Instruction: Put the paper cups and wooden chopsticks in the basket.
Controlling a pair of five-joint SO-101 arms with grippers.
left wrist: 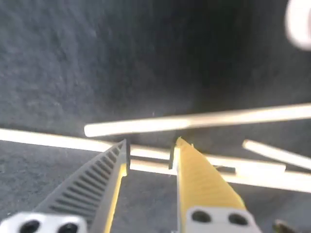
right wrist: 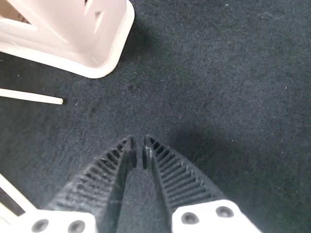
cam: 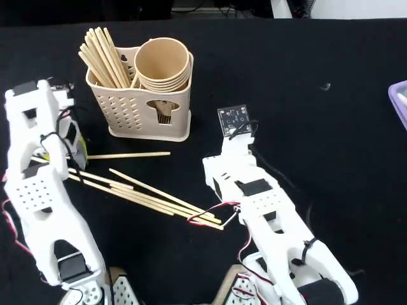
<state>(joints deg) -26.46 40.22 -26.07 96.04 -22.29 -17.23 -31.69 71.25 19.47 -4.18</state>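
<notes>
A beige slotted basket [cam: 141, 108] stands at the back left and holds a stack of paper cups [cam: 163, 63] and a bundle of wooden chopsticks [cam: 103, 57]. One loose chopstick [cam: 127, 155] lies in front of the basket, and several more loose chopsticks [cam: 146, 196] lie fanned out nearer the front. My left gripper [left wrist: 150, 145] is open just above the left ends of these chopsticks [left wrist: 146, 127], which run crosswise from one fingertip to the other. My right gripper [right wrist: 139, 143] is shut and empty over bare cloth, with a corner of the basket [right wrist: 73, 39] and a chopstick end [right wrist: 31, 96] beyond it.
The table is covered with black cloth. A purple container [cam: 399, 100] shows at the right edge. The right arm's thin wires lie over the right ends of the loose chopsticks.
</notes>
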